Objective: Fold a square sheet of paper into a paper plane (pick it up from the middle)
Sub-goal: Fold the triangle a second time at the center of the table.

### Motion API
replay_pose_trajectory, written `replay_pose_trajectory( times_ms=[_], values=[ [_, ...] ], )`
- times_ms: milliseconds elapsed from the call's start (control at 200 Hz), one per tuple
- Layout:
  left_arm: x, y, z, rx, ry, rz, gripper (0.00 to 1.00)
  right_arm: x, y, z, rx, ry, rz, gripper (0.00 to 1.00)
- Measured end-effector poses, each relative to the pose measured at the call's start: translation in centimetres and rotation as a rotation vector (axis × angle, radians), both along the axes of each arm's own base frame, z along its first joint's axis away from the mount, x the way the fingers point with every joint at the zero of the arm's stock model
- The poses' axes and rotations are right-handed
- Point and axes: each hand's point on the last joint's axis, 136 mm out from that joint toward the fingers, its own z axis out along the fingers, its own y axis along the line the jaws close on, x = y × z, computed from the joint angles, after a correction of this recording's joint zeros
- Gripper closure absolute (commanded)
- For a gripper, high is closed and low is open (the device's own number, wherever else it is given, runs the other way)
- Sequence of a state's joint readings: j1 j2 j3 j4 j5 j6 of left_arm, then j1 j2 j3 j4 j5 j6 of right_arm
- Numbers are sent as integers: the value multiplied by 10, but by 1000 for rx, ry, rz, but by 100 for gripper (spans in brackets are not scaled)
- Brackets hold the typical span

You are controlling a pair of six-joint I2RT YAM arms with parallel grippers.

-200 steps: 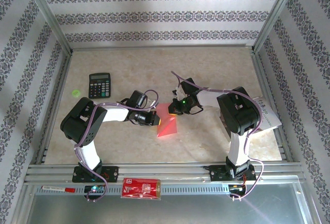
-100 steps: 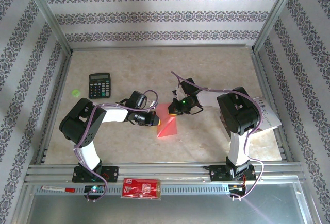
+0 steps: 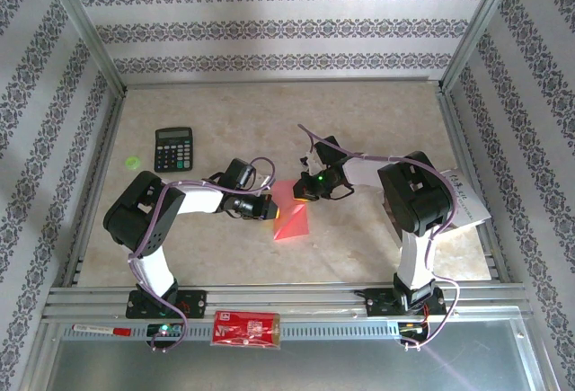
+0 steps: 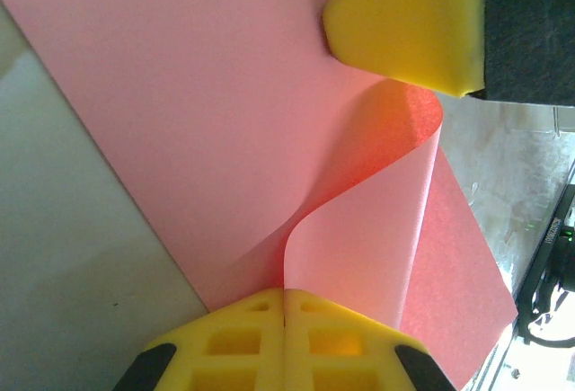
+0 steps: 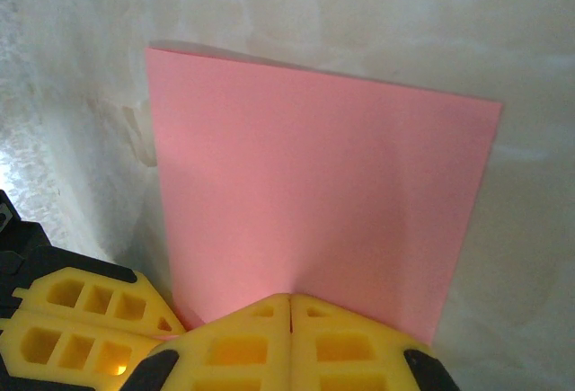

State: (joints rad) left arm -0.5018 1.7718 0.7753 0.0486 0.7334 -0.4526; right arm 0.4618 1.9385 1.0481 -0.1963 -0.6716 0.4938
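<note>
**A:** Entry one, the square sheet of paper (image 3: pixel 292 216): where do we list it?
**B:** Mid-table (image 3: pixel 377 121), between the two grippers. Pink-red, with one part curled upward in the left wrist view.
**A:** Left gripper (image 4: pixel 285 294)?
**B:** Yellow fingers pressed together, pinching the sheet at its curled edge.
**A:** Right gripper (image 5: pixel 289 299)?
**B:** We record the same: fingers closed onto an edge of the sheet, the flat pink face spreading away from them.
**A:** Sundries?
**B:** Black calculator (image 3: pixel 173 148), far left, well apart from the sheet. Red printed packet (image 3: pixel 245 328) on the near rail. White leaflet (image 3: pixel 467 200) at the right edge.
</note>
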Motion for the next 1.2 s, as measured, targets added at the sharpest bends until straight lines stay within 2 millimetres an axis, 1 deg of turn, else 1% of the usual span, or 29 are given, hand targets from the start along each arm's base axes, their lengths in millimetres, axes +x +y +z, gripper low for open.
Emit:
replay_pose_trajectory(
  times_ms=[1199],
  values=[
    [-1,2,0,7,-1,11,100,0,0,0,0,0,0,100]
  ],
)
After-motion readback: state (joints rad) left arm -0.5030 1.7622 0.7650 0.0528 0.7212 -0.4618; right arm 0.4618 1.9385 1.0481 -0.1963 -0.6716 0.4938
